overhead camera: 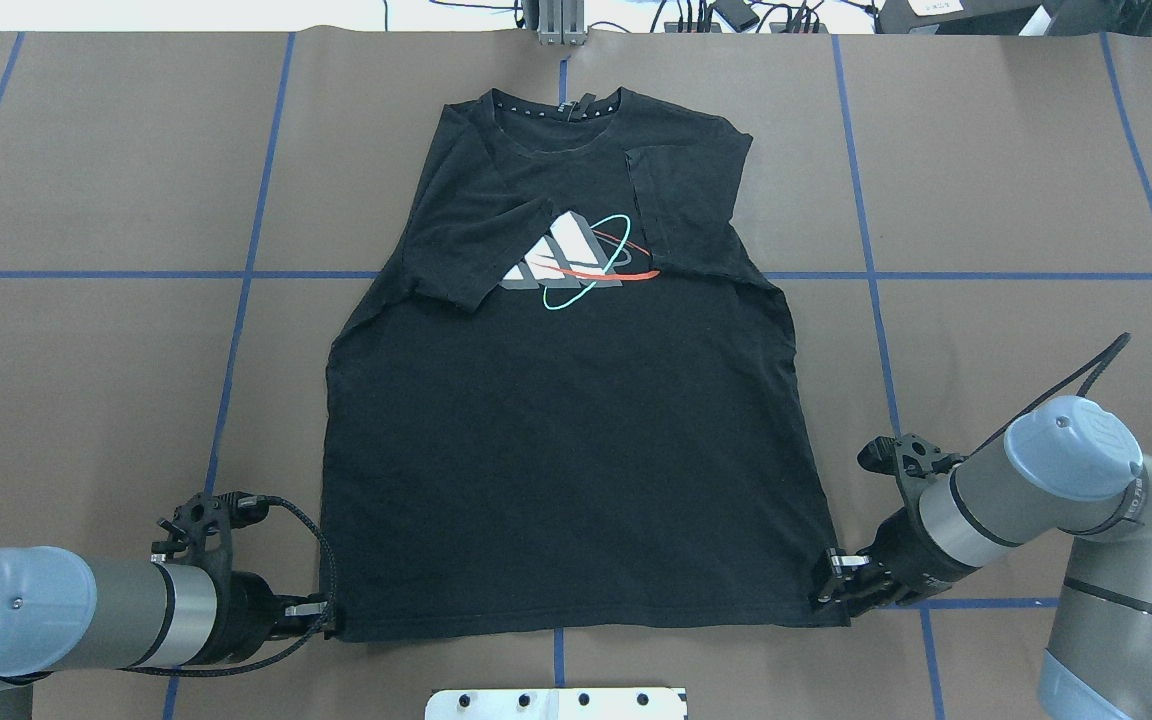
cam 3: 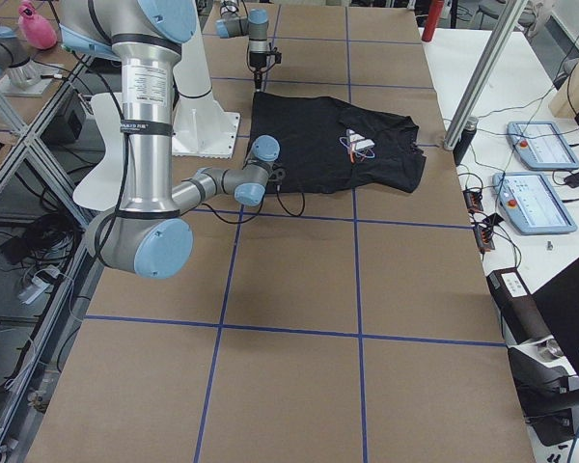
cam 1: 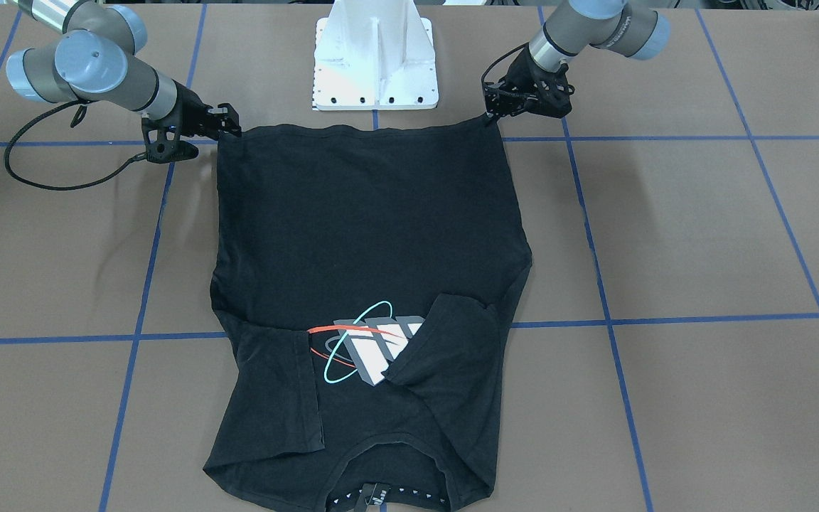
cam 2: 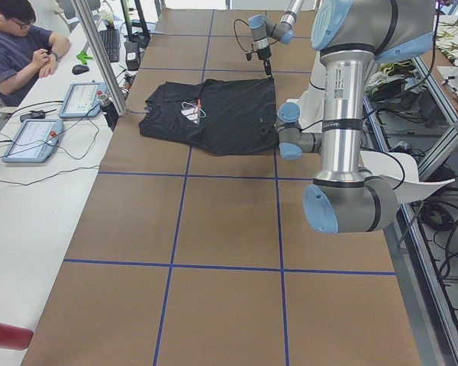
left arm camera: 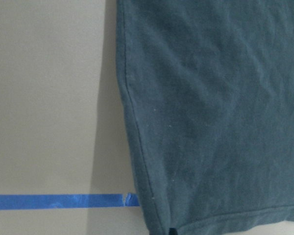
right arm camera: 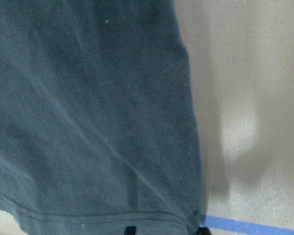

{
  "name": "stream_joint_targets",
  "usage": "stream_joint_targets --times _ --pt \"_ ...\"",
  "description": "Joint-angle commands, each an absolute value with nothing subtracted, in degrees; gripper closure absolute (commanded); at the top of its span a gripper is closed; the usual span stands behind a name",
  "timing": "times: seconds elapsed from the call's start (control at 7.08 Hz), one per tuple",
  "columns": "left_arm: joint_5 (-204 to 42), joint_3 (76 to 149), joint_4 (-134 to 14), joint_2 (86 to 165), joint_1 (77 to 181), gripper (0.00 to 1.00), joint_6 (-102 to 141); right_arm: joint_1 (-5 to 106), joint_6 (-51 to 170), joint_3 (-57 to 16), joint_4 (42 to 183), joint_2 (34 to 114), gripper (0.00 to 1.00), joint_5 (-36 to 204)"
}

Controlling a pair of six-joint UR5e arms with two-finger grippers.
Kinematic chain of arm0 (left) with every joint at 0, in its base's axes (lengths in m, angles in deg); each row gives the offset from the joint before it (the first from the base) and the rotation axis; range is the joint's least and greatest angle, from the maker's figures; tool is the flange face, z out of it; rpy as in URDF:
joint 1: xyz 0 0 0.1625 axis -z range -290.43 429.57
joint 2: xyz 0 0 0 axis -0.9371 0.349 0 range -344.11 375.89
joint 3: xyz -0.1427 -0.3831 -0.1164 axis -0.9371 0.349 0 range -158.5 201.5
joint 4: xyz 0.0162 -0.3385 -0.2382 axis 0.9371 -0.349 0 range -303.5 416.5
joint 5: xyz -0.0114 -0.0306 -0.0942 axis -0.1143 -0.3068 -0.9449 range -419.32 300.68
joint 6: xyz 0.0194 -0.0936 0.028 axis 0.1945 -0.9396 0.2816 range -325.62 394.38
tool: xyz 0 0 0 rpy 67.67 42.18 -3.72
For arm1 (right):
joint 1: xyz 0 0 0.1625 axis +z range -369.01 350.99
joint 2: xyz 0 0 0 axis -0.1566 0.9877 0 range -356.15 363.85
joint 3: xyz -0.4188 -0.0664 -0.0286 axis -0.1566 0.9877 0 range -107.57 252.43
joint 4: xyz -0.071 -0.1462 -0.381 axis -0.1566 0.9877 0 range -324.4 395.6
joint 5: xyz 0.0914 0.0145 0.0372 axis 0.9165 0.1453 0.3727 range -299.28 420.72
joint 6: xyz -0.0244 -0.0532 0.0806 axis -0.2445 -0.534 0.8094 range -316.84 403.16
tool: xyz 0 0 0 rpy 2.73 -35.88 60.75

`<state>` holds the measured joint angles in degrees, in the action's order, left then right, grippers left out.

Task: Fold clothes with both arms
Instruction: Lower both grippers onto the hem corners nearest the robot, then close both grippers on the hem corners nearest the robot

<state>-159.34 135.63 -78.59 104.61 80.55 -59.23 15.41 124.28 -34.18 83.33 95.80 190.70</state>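
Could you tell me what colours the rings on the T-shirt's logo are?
One teal, one red; the T-shirt logo shows best overhead.

A T-shirt (overhead camera: 576,450) lies flat on the table (overhead camera: 86,350), collar at 12 o'clock; left gripper (overhead camera: 324,612) at 7 o'clock, right gripper (overhead camera: 829,590) at 5.

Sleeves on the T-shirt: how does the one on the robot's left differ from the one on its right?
Pose: the left sleeve lies slanted, the right sleeve square with a straight cuff edge. Cover: the left sleeve covers one corner of the logo, the right sleeve just meets its rings' ends. Both are folded in over the T-shirt front.
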Motion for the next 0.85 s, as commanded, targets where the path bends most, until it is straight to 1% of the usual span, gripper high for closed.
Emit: stream_joint_targets --times 0.0,0.28,0.42,0.71 --pt "-159.34 135.58 -78.59 104.57 80.56 1.00 -59.22 15.08 124.28 -34.27 83.33 96.40 0.47 190.71" --pt "-159.34 135.58 -78.59 104.57 80.56 1.00 -59.22 15.08 124.28 -34.71 83.24 97.10 0.46 190.71" --pt "-159.34 135.58 -78.59 104.57 80.56 1.00 -59.22 14.90 124.28 -34.71 83.24 97.28 0.49 190.71" --pt "-159.34 135.58 -78.59 104.57 80.47 1.00 -59.22 14.46 124.28 -34.63 83.33 97.37 0.50 190.62"
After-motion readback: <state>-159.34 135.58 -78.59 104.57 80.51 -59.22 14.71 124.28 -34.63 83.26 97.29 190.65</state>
